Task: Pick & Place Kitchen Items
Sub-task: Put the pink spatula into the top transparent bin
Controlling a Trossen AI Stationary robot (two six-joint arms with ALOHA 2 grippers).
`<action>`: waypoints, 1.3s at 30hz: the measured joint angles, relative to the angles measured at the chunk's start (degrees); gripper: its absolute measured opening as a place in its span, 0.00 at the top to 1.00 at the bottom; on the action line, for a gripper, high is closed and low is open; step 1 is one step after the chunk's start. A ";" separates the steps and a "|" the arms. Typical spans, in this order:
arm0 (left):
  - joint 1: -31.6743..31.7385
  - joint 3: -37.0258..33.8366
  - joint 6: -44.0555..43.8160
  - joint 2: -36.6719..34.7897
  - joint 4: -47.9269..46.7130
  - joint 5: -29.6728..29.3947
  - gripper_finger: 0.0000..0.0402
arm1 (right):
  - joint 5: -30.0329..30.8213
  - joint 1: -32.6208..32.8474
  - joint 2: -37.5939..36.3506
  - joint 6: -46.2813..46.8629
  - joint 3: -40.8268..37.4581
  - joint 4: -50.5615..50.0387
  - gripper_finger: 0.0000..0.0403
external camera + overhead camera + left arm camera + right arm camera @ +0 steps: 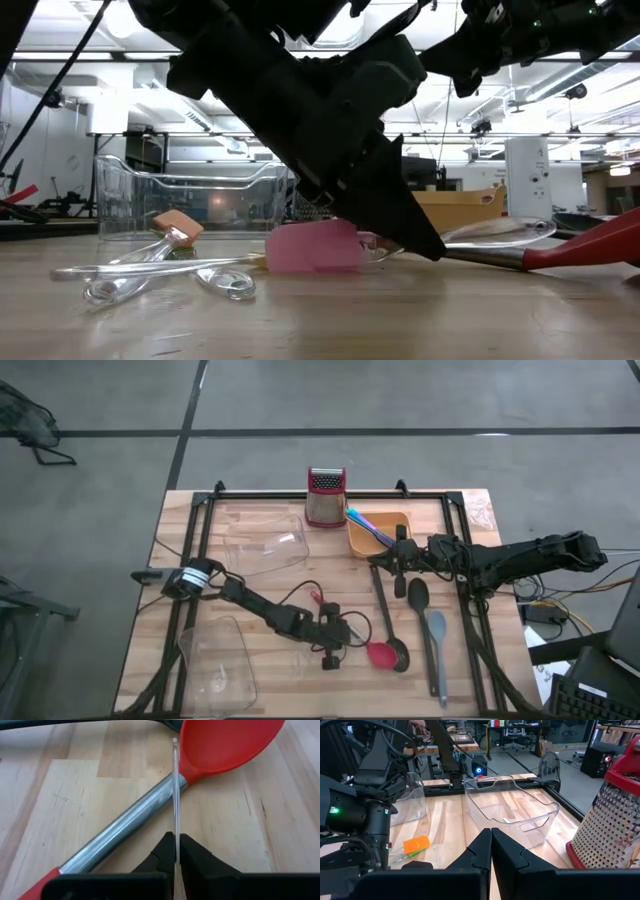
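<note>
My left pincer (176, 851) pinches a thin clear stick (175, 795) over the red spoon (220, 745); my right pincer (491, 847), pressed together, holds nothing. Spoons still litter the surface (270, 595); most remains.

Left arm stretches in from the left edge, running diagonally across the tabletop (260, 680) toward the front middle, wrist angled down so the left gripper (345, 632) sits right at the surface. Its jaws are pinched together with a thin clear stick (175, 795) clamped between them, sticking straight out past the tips. In the low view that arm comes down steeply from the upper left. Right arm reaches in from the right edge, lying pretty flat and higher up, elbow out past the table's side. The right gripper (399, 555) hangs over the back right part, jaws fully closed on nothing.
</note>
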 joint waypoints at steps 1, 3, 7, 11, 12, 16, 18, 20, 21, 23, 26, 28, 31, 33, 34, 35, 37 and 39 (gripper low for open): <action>0.01 -0.11 0.53 -0.37 -0.27 0.24 0.96 | -0.01 0.00 0.00 0.01 0.00 -0.01 0.98; -0.05 -0.21 1.59 -0.83 -0.48 0.15 0.95 | -0.01 0.00 0.00 0.04 0.00 0.01 0.98; -0.20 -0.27 3.36 -3.03 -0.75 -0.28 0.97 | -0.08 0.00 0.00 0.04 0.00 -0.03 0.98; -0.29 -0.23 4.13 -6.16 -4.93 -0.62 0.97 | -0.08 0.00 0.00 -0.17 0.00 0.00 0.98; -0.29 -0.24 4.13 -6.95 -6.62 -0.81 0.96 | -0.08 0.00 0.00 -0.22 0.00 -0.04 0.98; -0.77 -0.29 4.16 -10.66 -11.80 -4.63 0.96 | -0.07 0.00 0.00 0.02 0.00 -0.03 0.98; -1.09 -0.99 4.16 -12.65 -13.85 -7.11 0.97 | -0.07 0.00 0.00 -0.01 0.00 -0.05 0.98; -1.36 -2.35 4.14 -15.03 -16.06 -9.13 0.97 | -0.06 0.00 0.00 0.04 0.00 -0.05 0.98; -1.48 -3.18 3.99 -16.38 -16.68 -10.19 0.97 | -0.06 0.00 0.00 0.04 0.00 -0.05 0.98; -1.74 -4.83 3.27 -19.61 -18.39 -12.84 0.96 | -0.03 0.00 0.00 0.00 0.00 -0.06 0.98; -1.93 -7.95 1.71 -25.08 -21.76 -17.70 0.96 | 0.01 0.00 0.00 0.03 0.00 -0.03 0.98; -1.95 -10.46 0.28 -29.10 -24.78 -20.78 0.96 | 0.01 0.00 0.00 0.01 0.00 -0.08 0.98; -1.93 -13.82 -3.34 -35.87 -29.27 -25.33 0.97 | 0.01 0.00 0.00 0.02 0.00 -0.06 0.98; -1.57 -16.26 -5.26 -40.41 -31.65 -28.56 0.97 | 0.01 0.00 0.00 -0.09 0.00 -0.04 0.98; -1.29 -17.58 -5.70 -42.48 -32.11 -30.49 0.96 | 0.01 0.00 0.00 -0.20 0.00 -0.08 0.98; -0.86 -18.94 -5.88 -44.41 -32.28 -32.54 0.96 | 0.01 0.00 0.00 -0.22 0.00 -0.06 0.98; 0.61 -21.27 -5.69 -48.16 -32.35 -35.71 0.96 | 0.01 0.00 -0.02 -0.13 0.00 -0.08 0.98; 2.89 -23.41 -3.79 -51.34 -32.06 -35.87 0.96 | 0.00 0.00 -0.02 0.02 0.00 -0.08 0.98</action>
